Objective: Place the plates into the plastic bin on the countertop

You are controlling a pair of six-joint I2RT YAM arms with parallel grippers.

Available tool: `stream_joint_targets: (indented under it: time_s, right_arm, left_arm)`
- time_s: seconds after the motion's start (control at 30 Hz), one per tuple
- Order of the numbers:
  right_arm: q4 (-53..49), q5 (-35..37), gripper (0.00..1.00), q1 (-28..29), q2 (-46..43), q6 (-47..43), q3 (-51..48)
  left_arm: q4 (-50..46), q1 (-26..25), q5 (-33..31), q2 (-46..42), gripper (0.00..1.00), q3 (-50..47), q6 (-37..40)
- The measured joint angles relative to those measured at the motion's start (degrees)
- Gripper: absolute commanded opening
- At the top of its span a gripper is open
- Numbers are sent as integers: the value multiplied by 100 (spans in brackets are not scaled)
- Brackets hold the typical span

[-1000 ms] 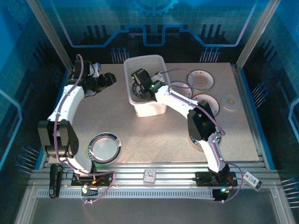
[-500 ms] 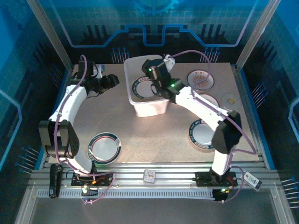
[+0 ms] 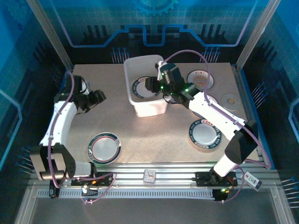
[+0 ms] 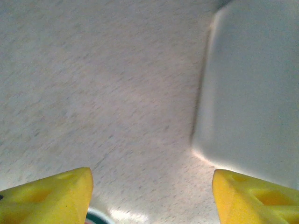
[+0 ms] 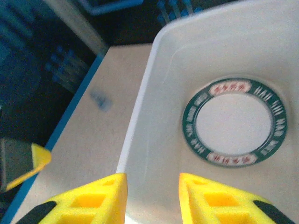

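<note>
A dark-rimmed plate (image 3: 146,89) with lettering and a pale centre lies flat in the plastic bin (image 3: 140,108), also plain in the right wrist view as the plate (image 5: 233,122) inside the bin (image 5: 140,116). My right gripper (image 3: 150,85) hovers above the bin's right half, its yellow fingers apart and nothing between them (image 5: 152,198). My left gripper (image 3: 96,98) stands open over the bare countertop (image 3: 117,116) left of the bin, nothing in it (image 4: 152,196). Other plates lie on the countertop: a dark-rimmed one at the near left (image 3: 104,147), one at the right (image 3: 204,134), an orange-centred one at the back right (image 3: 202,79).
A small pale disc (image 3: 229,101) lies near the right edge. Another plate (image 3: 208,100) sits partly under the right arm. The bin's milky wall (image 4: 252,93) fills the right of the left wrist view. Aluminium rails run along the near edge.
My right gripper has come up out of the bin, leaving the dark-rimmed plate inside, and its jaws have narrowed. The left arm has swung back toward the near left.
</note>
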Motion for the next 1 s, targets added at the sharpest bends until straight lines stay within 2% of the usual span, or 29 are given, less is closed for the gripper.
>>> stream_joint_targets:
  time_s: [0.27,0.47,0.77,1.0]
  right_arm:
    - [-426,-1056,35,739,133,-573,-184]
    - [-643,-1521,33,1202,1008,-612,101]
    - [-1333,-1703,33,1790,2389,-614,1423]
    - [-1967,-1888,31,1943,3423,-638,2621]
  left_arm:
    - [-245,387,-44,-826,69,-1220,-264]
    - [-280,540,-26,-1095,69,-1792,-487]
    - [-98,848,22,-1075,69,-1928,-699]
    - [101,1001,46,-1078,70,-1659,-780]
